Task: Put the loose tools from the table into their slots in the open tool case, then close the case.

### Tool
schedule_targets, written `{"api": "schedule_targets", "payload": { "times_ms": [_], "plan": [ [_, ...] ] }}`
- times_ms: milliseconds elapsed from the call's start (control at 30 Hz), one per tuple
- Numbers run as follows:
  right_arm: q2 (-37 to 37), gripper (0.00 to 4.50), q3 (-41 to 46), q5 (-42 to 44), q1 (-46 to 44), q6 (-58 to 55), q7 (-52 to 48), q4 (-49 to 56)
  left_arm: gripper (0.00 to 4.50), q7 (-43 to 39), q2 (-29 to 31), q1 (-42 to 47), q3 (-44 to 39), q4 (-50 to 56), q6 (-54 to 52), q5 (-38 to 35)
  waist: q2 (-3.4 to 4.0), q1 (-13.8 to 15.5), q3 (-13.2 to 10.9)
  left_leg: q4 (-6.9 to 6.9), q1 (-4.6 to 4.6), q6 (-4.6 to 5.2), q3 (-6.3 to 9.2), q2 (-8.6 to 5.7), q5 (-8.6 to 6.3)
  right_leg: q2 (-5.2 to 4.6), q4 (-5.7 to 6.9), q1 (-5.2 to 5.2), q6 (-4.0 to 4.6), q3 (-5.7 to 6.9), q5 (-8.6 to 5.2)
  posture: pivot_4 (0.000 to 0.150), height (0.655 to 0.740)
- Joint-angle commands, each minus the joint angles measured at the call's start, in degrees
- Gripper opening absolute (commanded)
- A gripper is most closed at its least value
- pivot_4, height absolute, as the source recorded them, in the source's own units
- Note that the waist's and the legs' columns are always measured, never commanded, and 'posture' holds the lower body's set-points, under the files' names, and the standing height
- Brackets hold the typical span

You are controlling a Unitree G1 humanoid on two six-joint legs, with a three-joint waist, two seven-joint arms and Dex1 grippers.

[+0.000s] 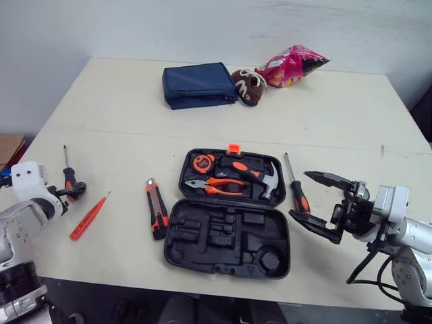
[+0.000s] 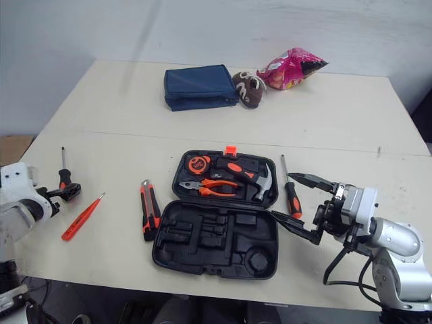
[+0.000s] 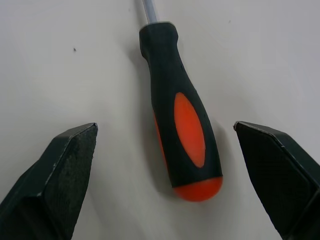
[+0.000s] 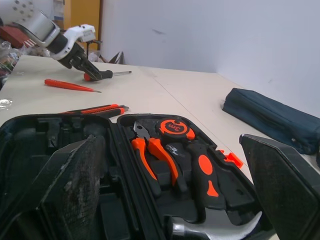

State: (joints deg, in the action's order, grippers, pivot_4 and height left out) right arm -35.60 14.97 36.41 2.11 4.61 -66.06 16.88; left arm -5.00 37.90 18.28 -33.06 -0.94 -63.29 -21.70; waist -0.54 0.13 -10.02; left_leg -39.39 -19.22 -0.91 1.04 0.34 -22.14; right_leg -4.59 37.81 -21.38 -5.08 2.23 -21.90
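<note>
The black tool case lies open at the table's front centre. Its far half holds a tape measure, orange pliers and a hammer. At the left, my left gripper stands open with its fingers on either side of a black-and-orange screwdriver handle. A thin red screwdriver and a utility knife lie between it and the case. My right gripper is open just right of the case, at a second screwdriver, facing the case.
A blue pouch, a brown plush toy and a pink snack bag sit at the table's far side. The table's front edge runs close below the case.
</note>
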Motion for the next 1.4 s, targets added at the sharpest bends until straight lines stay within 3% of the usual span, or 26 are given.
{"api": "schedule_targets", "payload": {
  "times_ms": [33,333,600,633,767,867,1000,1133,1233,1400],
  "plan": [
    [0.2,4.5,-0.7,0.5,-0.3,0.9,-0.8,2.3,4.46,-1.1,1.9,2.5,3.3,-5.6,4.0,2.9,0.01,-0.1,0.0,0.0,0.0,-0.02,0.0,0.0,0.01,0.01,0.01,-0.01,0.0,0.0,0.0,0.15,0.74],
    [0.2,4.5,-3.1,3.6,-0.4,0.5,-3.9,5.5,4.46,-1.1,1.6,5.7,4.5,-11.3,0.8,4.2,0.14,0.1,0.1,-0.03,0.03,-0.07,0.05,-0.01,0.04,0.0,0.07,0.0,0.0,0.05,0.0,0.15,0.74],
    [0.1,4.5,-2.9,2.7,-0.1,0.6,-3.3,6.1,1.04,-0.7,1.4,3.8,1.2,-7.3,-4.7,3.8,0.29,-0.4,0.2,-0.01,0.05,-0.07,0.04,0.0,0.04,0.01,0.07,0.0,0.0,0.03,0.0,0.15,0.74],
    [0.1,4.5,-2.9,2.6,-0.1,0.5,-3.1,6.2,0.8,-0.6,1.8,3.0,0.5,-6.2,-5.3,3.9,0.29,-0.5,0.2,0.0,0.05,-0.07,0.04,0.0,0.04,0.01,0.07,0.0,0.0,0.02,0.0,0.15,0.74],
    [0.0,4.5,-2.7,2.2,0.0,0.6,-2.5,6.3,0.81,-0.8,2.5,1.5,-1.9,-3.0,-6.4,4.0,0.29,-0.7,0.2,0.06,0.05,-0.07,0.01,0.0,0.04,0.0,0.02,-0.01,0.0,-0.03,0.0,0.15,0.74],
    [-0.2,4.5,-2.3,1.9,0.0,0.8,-2.1,6.2,0.81,-5.0,3.6,0.9,-2.9,0.4,4.0,3.2,0.25,-0.8,0.1,0.06,0.05,-0.07,0.01,0.01,0.04,0.01,0.02,-0.03,0.0,-0.03,0.0,0.15,0.74],
    [-0.8,4.5,-1.9,1.2,0.1,1.1,-2.1,5.7,0.81,-17.2,5.1,-0.5,-1.7,3.9,17.7,0.0,0.01,-0.2,0.1,0.05,-0.02,-0.09,0.05,0.03,0.05,0.0,-0.01,-0.07,0.01,0.02,0.0,0.15,0.74],
    [-2.6,4.5,-0.7,-0.6,0.0,3.7,-5.1,2.1,0.81,-37.7,13.1,-5.8,9.1,8.0,37.7,3.4,-0.01,0.0,0.1,0.08,-0.07,-0.07,0.09,-0.03,0.04,-0.08,-0.18,-0.01,0.01,0.08,0.01,0.15,0.74],
    [-3.5,4.5,-0.1,-1.0,0.0,5.4,-6.5,-0.4,0.81,-48.6,17.0,-6.8,17.3,9.0,50.8,6.1,0.25,0.0,0.0,0.12,0.0,-0.06,0.13,-0.08,0.04,-0.13,-0.36,0.17,-0.02,0.16,0.03,0.15,0.74],
    [-4.2,4.5,1.8,-2.0,0.9,7.8,-7.7,-3.9,0.81,-58.7,16.7,0.3,26.0,12.6,49.2,0.7,0.25,-0.2,-0.1,0.12,-0.04,-0.05,0.13,0.01,0.04,0.01,-0.27,0.14,-0.02,0.22,0.04,0.15,0.74]
  ]
}}
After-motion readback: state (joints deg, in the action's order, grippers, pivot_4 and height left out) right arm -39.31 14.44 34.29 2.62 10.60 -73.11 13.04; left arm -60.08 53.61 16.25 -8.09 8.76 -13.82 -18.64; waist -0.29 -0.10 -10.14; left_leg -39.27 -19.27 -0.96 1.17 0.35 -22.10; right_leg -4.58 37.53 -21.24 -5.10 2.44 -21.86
